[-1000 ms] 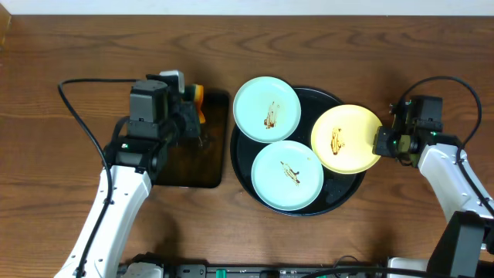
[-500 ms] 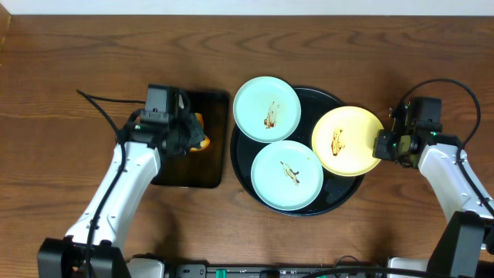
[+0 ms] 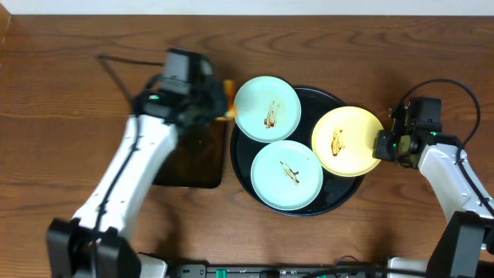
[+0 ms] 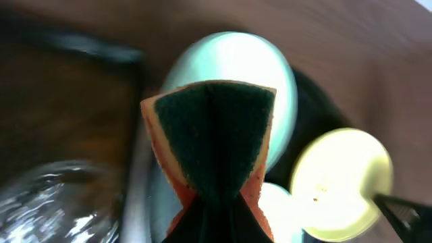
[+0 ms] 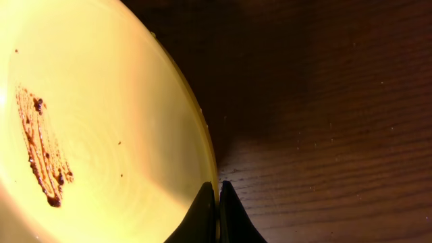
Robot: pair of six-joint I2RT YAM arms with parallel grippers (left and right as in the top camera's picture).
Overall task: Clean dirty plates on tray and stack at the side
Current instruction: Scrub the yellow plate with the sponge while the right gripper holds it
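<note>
Two mint-blue plates and a yellow plate sit on the round black tray, each with a brown sauce smear. My right gripper is shut on the yellow plate's right rim, holding it tilted over the tray's right edge. My left gripper is shut on an orange sponge with a dark green face, held just left of the far mint plate. The yellow plate also shows in the left wrist view.
A black rectangular tray lies left of the round tray, under my left arm. Bare wooden table lies to the left and right.
My left gripper carried the sponge to the right toward the far mint plate. The right gripper and yellow plate stayed put.
</note>
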